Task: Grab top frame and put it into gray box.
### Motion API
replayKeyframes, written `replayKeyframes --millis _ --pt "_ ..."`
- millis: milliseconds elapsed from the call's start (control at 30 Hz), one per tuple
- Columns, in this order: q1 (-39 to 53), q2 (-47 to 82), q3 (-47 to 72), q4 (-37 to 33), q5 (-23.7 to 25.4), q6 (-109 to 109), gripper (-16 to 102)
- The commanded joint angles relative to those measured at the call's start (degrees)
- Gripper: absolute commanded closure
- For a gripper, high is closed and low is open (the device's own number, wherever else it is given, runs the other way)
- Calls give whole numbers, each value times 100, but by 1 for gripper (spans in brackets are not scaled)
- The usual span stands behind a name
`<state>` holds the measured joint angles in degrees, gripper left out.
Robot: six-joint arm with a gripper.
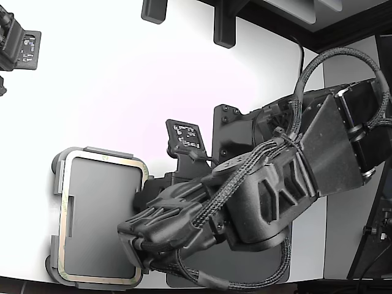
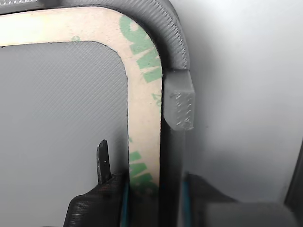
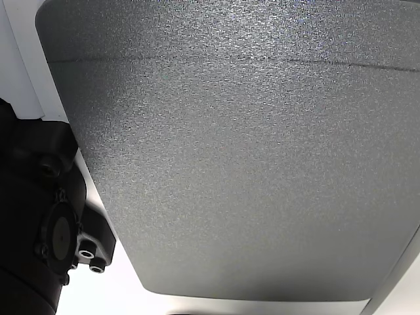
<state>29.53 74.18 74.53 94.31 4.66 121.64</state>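
- The top frame lies flat inside the gray box, its tan band following the box's raised rim.
- The gray box rests on the white counter.
- The fingers straddle the top frame's band and the box's rim at one edge of the box; whether they grip it or have let go, I cannot tell.
- A dark gray mat fills the other view.

hand blurred (fingertips cut off)
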Motion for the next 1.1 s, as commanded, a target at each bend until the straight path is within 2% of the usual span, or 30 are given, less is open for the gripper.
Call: replayKeyframes --millis 0,200,367,467,600,700,733,900,1067 --pt "-79 185 -202 70 97 -26 -14" --pt "-53 237 -492 26 431 -167 -14" --pt "-44 642 -668 -308 1160 -650 -14" --pt "-70 1020 -483 -782 1547 -1978 -14" --pt "-123 1854 246 -1538 2602 -3850 -14" --pt "-352 2865 1178 -2320 2856 -5713 -14" --pt "-466 3217 1503 -2549 2804 -6214 -14" --pt "-1283 4746 2909 -3322 1907 -8684 -14" --pt "-2180 6144 4245 -3709 1090 -10441 -14"
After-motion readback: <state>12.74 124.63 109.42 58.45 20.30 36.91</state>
